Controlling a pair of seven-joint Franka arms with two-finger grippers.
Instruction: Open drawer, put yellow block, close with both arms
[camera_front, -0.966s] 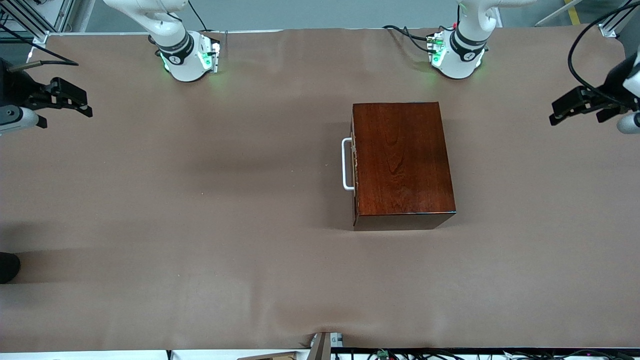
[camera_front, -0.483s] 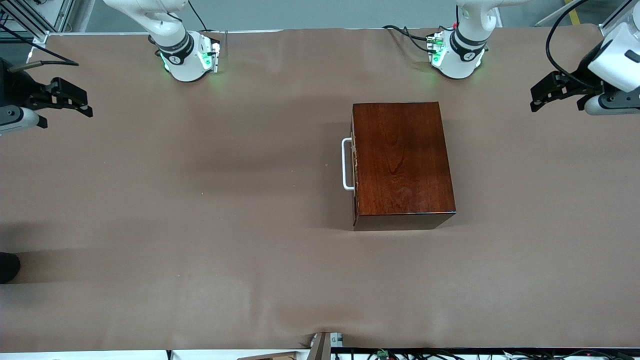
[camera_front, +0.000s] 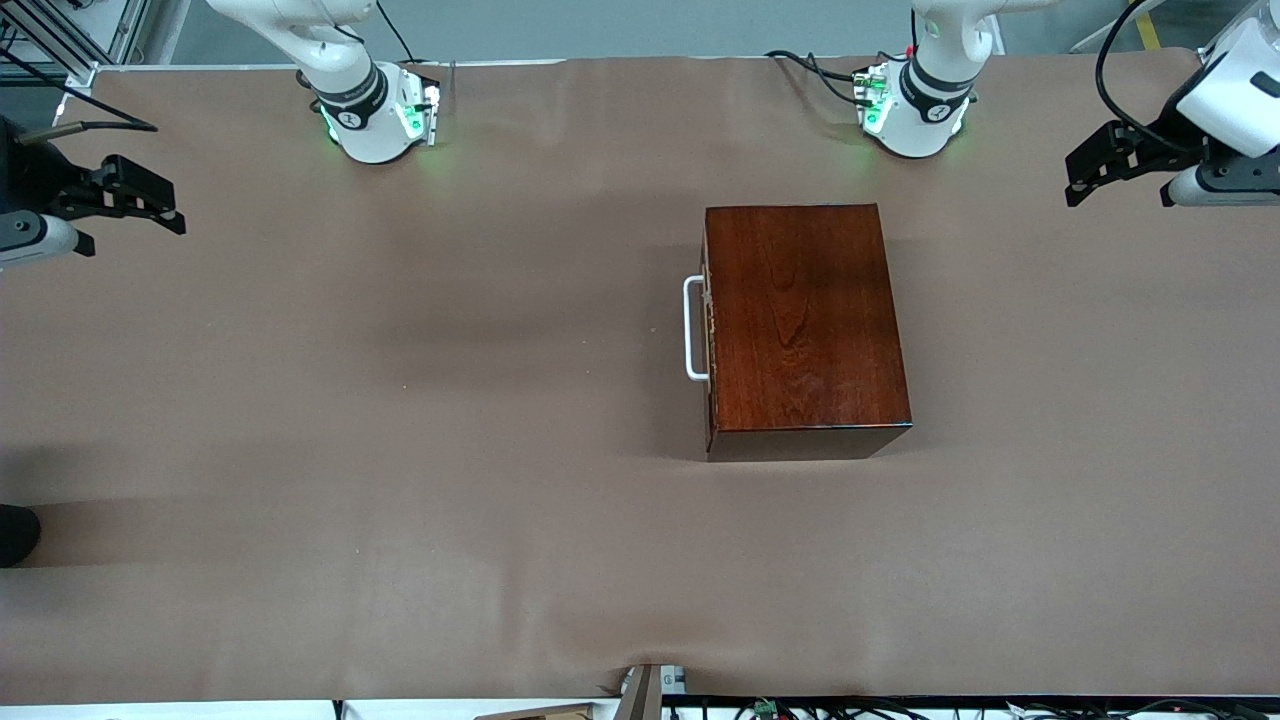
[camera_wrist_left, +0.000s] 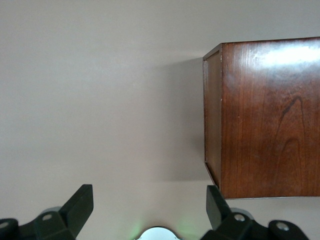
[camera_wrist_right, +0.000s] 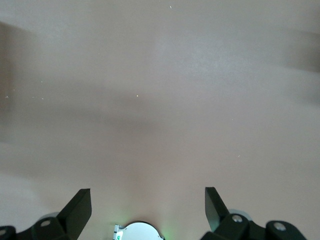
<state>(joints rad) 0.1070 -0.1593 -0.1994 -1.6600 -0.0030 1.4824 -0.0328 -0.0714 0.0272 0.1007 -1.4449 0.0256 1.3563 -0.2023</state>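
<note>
The glossy dark mahogany box (camera_front: 805, 320) stands on the brown table, toward the left arm's end. Its drawer (camera_front: 709, 330) is shut, and the white U-shaped handle (camera_front: 692, 328) faces the right arm's end. The yellow block is out of view. My left gripper (camera_front: 1118, 190) is open and empty, in the air over the table's left-arm end, apart from the box. The left wrist view shows its open jaws (camera_wrist_left: 149, 200) and the box (camera_wrist_left: 265, 115). My right gripper (camera_front: 132, 235) is open and empty over the right-arm end. Its wrist view (camera_wrist_right: 148, 200) shows only bare table.
The two arm bases (camera_front: 375, 120) (camera_front: 915, 110) with green lights stand along the table's edge farthest from the front camera. Cables (camera_front: 810, 70) lie beside the left arm's base. A dark object (camera_front: 15, 535) shows at the right-arm end's edge.
My left gripper has shifted toward the arms' base edge of the table, staying open. The right arm and the box have not moved.
</note>
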